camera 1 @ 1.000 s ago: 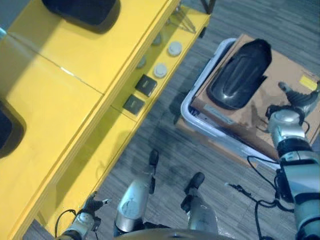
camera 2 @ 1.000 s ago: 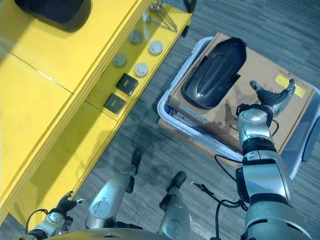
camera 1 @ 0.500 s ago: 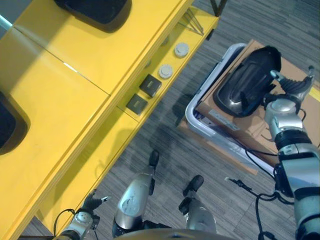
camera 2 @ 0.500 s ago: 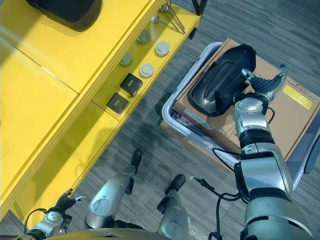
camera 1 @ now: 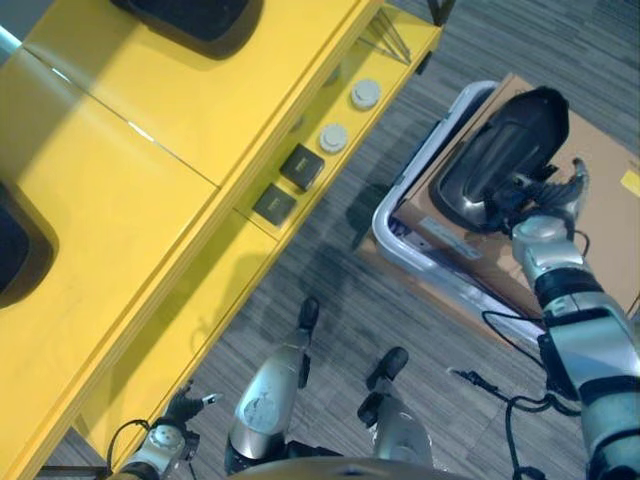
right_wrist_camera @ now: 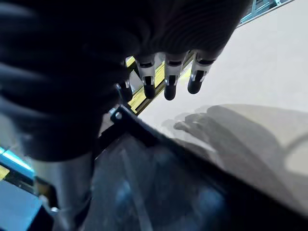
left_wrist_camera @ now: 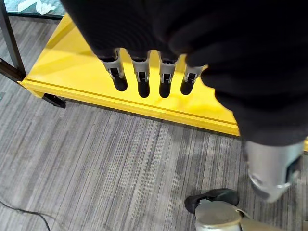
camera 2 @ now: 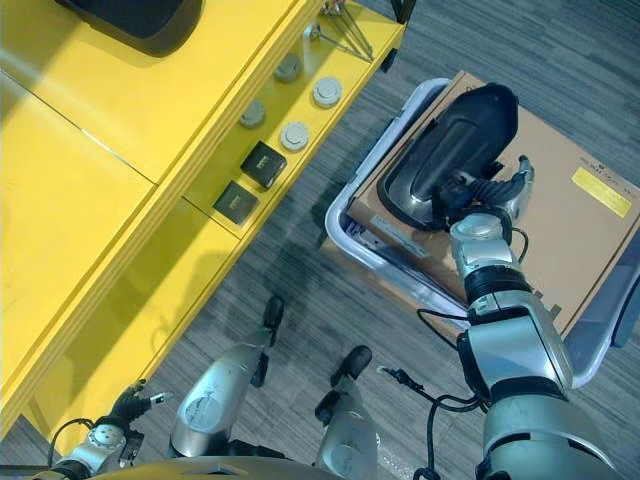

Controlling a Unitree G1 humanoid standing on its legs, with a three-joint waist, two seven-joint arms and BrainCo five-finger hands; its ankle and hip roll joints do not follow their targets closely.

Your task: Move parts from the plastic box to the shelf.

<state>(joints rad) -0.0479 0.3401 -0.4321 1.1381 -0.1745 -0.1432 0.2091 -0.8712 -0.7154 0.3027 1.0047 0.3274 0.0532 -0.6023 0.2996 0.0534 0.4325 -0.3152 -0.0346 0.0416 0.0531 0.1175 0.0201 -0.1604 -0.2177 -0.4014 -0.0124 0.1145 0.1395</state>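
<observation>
A glossy black moulded part (camera 1: 500, 160) lies on a brown cardboard sheet (camera 2: 580, 230) that covers the white-rimmed plastic box (camera 1: 395, 200) on the floor. My right hand (camera 2: 482, 203) is at the part's near end with its fingers spread and straight, open. In the right wrist view the fingertips (right_wrist_camera: 169, 91) hang just over the part's dark edge (right_wrist_camera: 168, 192) and the cardboard (right_wrist_camera: 269, 72). The yellow shelf (camera 1: 120, 200) stretches along the left. My left hand (camera 1: 165, 435) hangs low beside it, open, with its fingers (left_wrist_camera: 143, 82) straight.
Two black parts (camera 1: 190, 15) (camera 1: 10, 250) rest on the shelf top. Its lower ledge holds round grey discs (camera 1: 333, 137) and two black square pieces (camera 1: 301, 167). Grey striped floor (camera 1: 330, 270) separates the shelf from the box.
My right hand has swung left off the bare cardboard to the near end of the black part. The camera has shifted a little. The left hand has stayed where it was.
</observation>
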